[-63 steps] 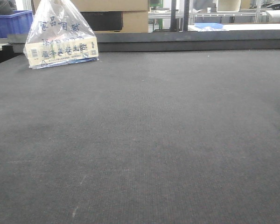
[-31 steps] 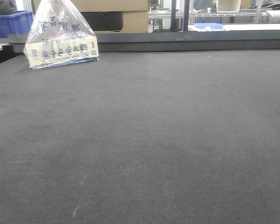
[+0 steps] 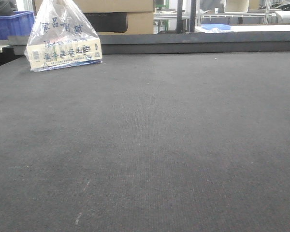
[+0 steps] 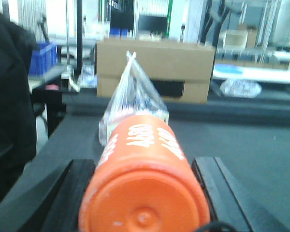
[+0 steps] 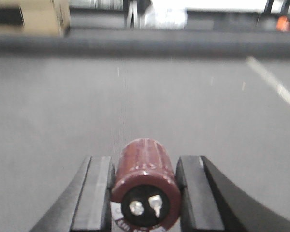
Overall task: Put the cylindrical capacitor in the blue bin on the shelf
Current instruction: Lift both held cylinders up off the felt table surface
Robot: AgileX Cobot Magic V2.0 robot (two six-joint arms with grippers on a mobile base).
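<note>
Noted: right claw gripped the maroon capacitor, left claw an orange 4680 cylinder; smooth round bodies might slip in transit.

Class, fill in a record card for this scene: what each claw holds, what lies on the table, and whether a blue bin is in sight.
Left claw: shut on an orange cylinder with white print
Right claw: shut on a brown capacitor, two terminals facing the camera
On the table: a printed plastic bag, far left
Blue bin: one blue crate beyond the table's far left edge
</note>
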